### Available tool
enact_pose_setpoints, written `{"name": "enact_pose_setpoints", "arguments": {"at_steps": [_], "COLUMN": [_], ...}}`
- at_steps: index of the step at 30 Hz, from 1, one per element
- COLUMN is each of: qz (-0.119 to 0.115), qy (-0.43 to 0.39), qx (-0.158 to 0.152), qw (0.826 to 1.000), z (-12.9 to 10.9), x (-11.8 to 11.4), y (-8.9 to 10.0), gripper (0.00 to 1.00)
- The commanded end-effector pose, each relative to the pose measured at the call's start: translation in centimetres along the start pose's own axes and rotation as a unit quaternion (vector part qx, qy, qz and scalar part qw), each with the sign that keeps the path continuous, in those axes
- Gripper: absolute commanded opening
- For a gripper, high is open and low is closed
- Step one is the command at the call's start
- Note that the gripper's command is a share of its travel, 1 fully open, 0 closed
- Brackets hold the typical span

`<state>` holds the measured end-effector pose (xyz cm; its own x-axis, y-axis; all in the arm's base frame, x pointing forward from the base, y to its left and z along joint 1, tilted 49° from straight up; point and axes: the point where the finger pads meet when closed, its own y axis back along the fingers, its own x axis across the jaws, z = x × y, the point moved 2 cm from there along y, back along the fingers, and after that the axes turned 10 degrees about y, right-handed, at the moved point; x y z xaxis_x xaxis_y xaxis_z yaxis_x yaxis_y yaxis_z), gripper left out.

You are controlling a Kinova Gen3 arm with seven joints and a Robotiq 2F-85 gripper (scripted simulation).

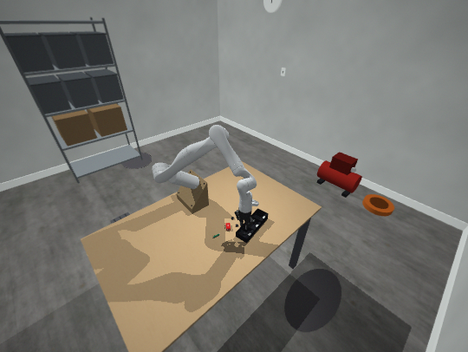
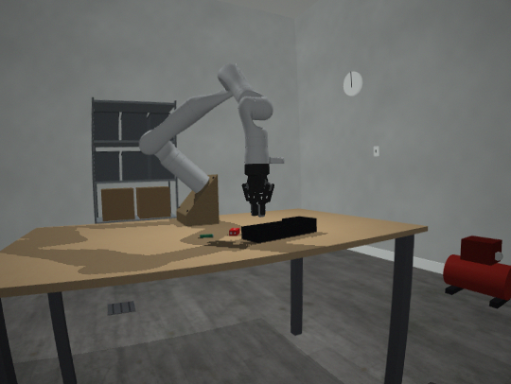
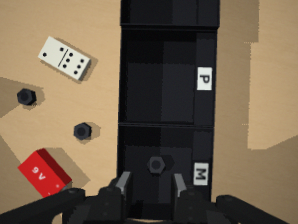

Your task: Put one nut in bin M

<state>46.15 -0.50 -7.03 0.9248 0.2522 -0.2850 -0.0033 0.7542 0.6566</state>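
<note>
The black bin row [image 3: 167, 100] lies on the table, with compartments marked P [image 3: 204, 79] and M [image 3: 200, 174]. One dark hex nut [image 3: 156, 164] lies on the floor of the M compartment. Two more nuts [image 3: 26, 96] [image 3: 82, 131] lie on the table left of the bin. My gripper [image 3: 151, 185] hangs above the M compartment, its fingers partly open and empty, clear of the nut below. In the top and exterior views the gripper [image 2: 257, 211] hovers a little above the bin [image 2: 279, 229].
A white domino [image 3: 65, 57] and a red 9V battery [image 3: 44, 172] lie left of the bin. A small green thing [image 1: 215, 236] lies further left on the table. The arm's wooden base block [image 1: 193, 197] stands at the back.
</note>
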Motion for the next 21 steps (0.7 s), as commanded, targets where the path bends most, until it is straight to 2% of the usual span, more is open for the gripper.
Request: {"name": "enact_pose_setpoints", "arguments": {"at_steps": [1, 13, 14, 21], "qz": [0.002, 0.002, 0.002, 0.002], "qy": [0.000, 0.000, -0.001, -0.001], "qx": [0.000, 0.000, -0.002, -0.002], "qw": [1.000, 1.000, 1.000, 1.000], "z": [0.0, 0.0, 0.1, 0.1], "x": [0.1, 0.2, 0.3, 0.2], "y": [0.3, 0.3, 1.0, 3.0], "gripper": [0.31, 0.31, 1.00, 1.00]}}
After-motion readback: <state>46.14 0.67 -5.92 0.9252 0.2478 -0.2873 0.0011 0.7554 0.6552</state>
